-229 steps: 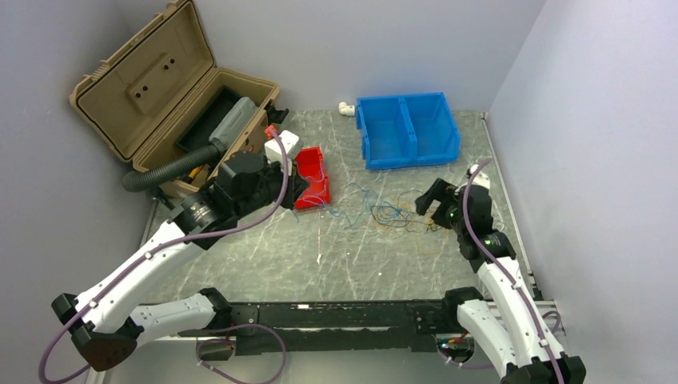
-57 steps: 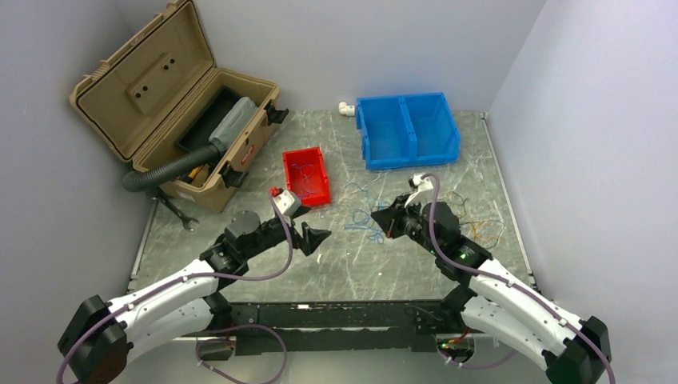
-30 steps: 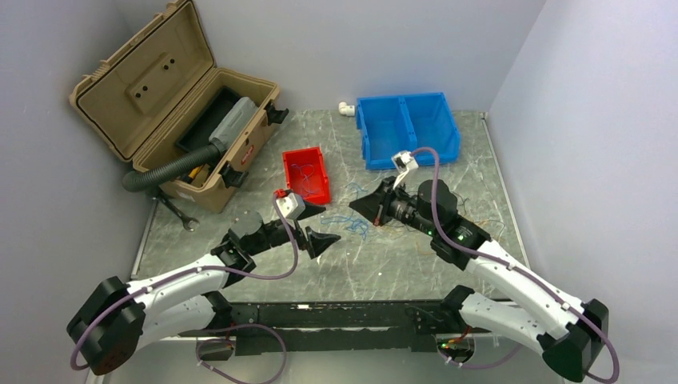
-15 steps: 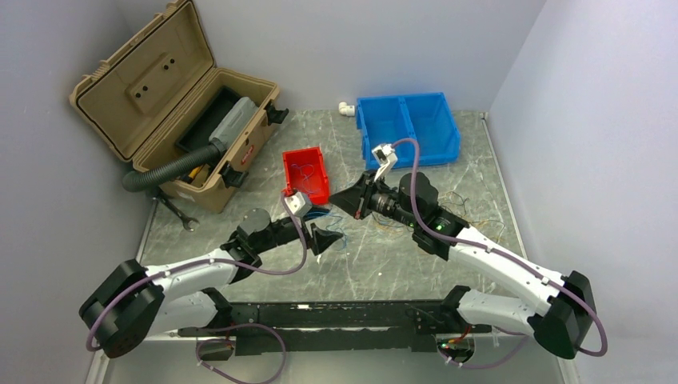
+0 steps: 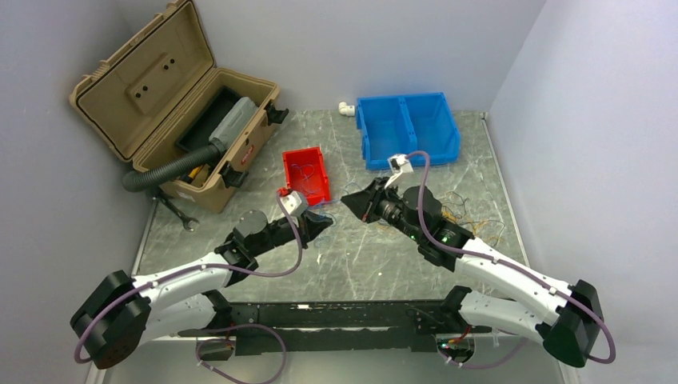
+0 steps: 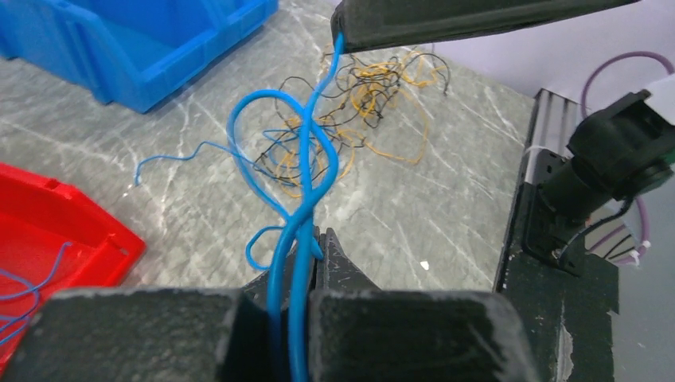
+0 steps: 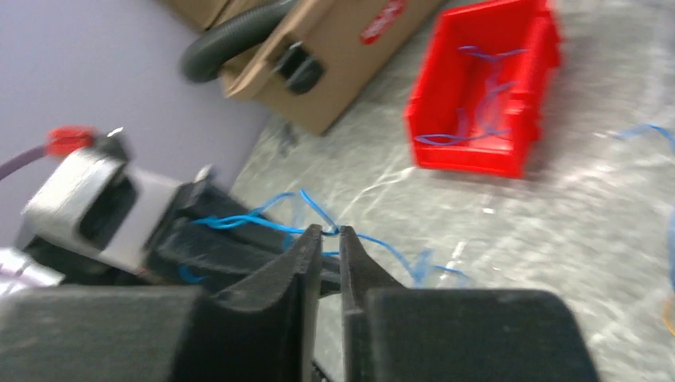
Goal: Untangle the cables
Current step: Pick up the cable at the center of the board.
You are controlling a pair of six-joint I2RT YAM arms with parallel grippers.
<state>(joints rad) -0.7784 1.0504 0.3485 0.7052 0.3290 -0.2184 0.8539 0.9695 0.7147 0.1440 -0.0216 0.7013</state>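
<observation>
Left gripper [image 6: 317,243] clamped tight on twisted blue cables [image 6: 306,151], held above table [image 6: 446,199]. Right gripper [image 7: 329,235] nearly closed, pinching their far end. Black-orange tangle [image 6: 374,103] lies beyond on table. Best: pull apart slowly, counter-rotate the twist, stay clear of the tangle.

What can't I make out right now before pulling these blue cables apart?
1. Whether the right gripper grips the blue cables: the right wrist view is blurred, and the left wrist view shows its tips only in part, at the top edge.
2. Strand count in the left gripper: its closed jaws hide them in the left wrist view.
3. The blue cables in the top view: too thin to trace.
</observation>
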